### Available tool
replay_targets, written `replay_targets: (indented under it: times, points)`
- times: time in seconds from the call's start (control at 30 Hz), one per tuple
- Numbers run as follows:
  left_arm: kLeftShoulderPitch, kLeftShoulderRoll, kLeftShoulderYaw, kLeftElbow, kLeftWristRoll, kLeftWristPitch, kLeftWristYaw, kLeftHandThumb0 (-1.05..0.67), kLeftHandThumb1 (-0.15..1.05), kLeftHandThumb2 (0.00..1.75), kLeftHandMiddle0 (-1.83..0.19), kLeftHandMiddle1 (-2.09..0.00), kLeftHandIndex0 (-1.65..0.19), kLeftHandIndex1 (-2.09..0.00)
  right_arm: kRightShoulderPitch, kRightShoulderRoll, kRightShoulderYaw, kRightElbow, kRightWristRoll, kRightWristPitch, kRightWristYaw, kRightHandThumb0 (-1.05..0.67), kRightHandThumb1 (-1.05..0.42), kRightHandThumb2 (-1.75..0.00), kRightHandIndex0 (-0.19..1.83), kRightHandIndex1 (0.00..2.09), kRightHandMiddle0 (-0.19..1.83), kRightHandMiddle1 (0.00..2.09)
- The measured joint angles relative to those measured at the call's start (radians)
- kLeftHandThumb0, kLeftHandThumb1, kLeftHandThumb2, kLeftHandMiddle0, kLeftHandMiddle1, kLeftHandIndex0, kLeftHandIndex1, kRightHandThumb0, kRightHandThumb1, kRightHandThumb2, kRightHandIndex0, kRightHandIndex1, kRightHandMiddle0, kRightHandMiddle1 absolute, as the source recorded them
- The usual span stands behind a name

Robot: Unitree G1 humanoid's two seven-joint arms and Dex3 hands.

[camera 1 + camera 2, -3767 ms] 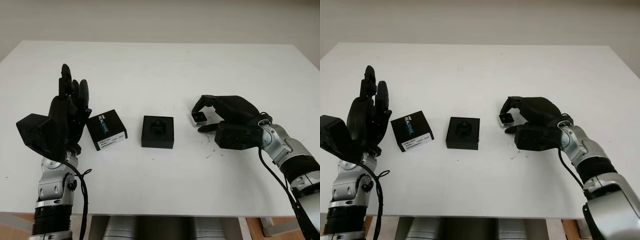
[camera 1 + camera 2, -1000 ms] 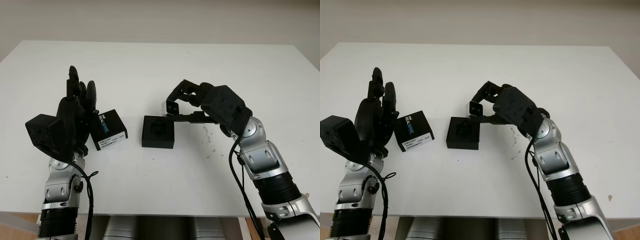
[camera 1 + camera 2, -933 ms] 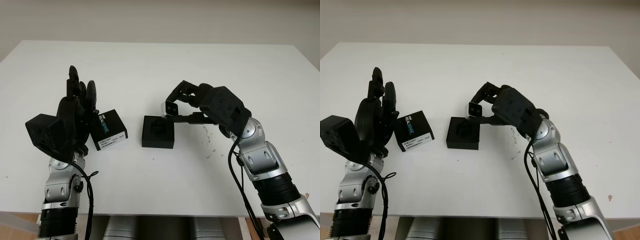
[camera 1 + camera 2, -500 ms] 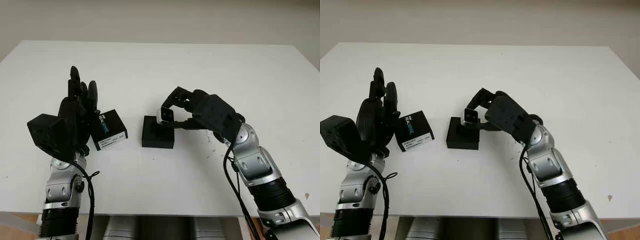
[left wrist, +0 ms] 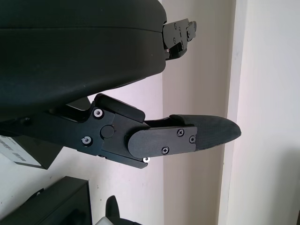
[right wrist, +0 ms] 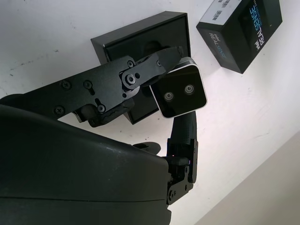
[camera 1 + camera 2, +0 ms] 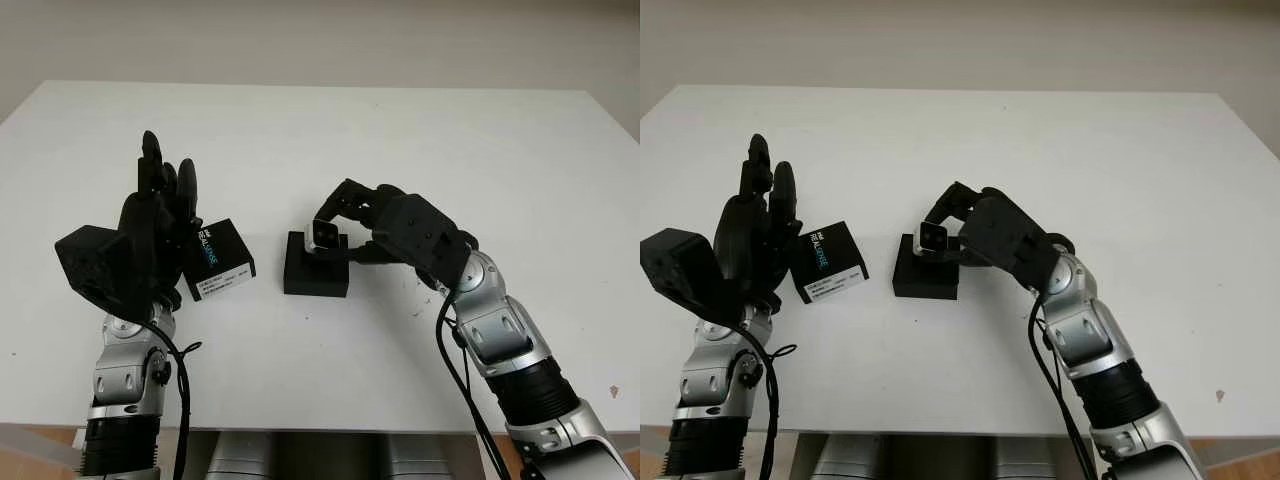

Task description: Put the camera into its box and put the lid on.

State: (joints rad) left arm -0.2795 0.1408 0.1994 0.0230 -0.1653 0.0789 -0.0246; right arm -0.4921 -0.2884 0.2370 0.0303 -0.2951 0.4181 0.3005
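Camera [image 7: 324,237]: small silver-edged block with a dark front face and two lenses, pinched in the right hand, held just above the box, not yet seated in it; lens face is turned toward the wrist in the right wrist view [image 6: 179,93].
Right hand [image 7: 345,226]: fingers curled around the camera, one finger seen on each side of it in the right wrist view; hand is positioned over the box's right half, arm reaching in from the bottom right.
Box [image 7: 316,265]: black square tray, open, with a moulded recess in its foam; placed on the table near the centre, directly beneath the camera.
Lid [image 7: 219,259]: black, printed with white and blue lettering and a white label on its near edge; set flat on the table just left of the box, apart from it, rotated a little.
Left hand [image 7: 150,232]: raised upright at the left of the table, close beside the lid, nothing held, open.
Table [image 7: 330,140]: white, a few dark specks seen to the right of the box.
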Motion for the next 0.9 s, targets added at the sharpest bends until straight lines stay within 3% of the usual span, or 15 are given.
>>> replay_targets:
  times: [0.9]
  points:
    - [0.0,-0.009,0.001,-0.02,-0.009,0.019,0.006,-0.75,1.05,0.47,0.19,-0.02,0.19,-0.01,0.072,0.04,0.0,-0.007,-0.02,-0.009,-0.074,-0.37,-1.01,-0.05,0.33,0.05,0.18,1.93]
